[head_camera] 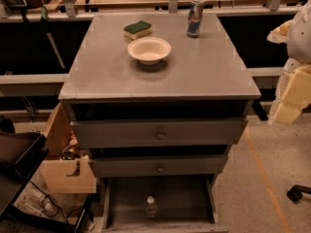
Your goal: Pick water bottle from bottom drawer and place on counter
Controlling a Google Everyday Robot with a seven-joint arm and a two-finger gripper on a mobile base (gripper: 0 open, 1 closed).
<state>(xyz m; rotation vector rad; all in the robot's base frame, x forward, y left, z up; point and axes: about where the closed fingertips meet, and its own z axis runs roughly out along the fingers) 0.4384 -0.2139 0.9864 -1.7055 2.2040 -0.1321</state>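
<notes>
The water bottle [151, 206], clear with a white cap, stands upright on the floor of the open bottom drawer [182, 198], near its front middle. The counter [204, 72] is the grey top of the cabinet above it. My gripper [287, 107] is at the right edge of the view, on the end of my white and pale yellow arm. It hangs beside the cabinet at about counter height, far above and to the right of the bottle, and nothing shows in it.
On the counter stand a white bowl [149, 49], a green and yellow sponge [137, 29] and a blue-and-silver drink can [195, 18]. Two shut drawer fronts with knobs [160, 135] sit above the open drawer. A wooden box [65, 171] and black cart [19, 164] stand left; a chair wheel [296, 193] right.
</notes>
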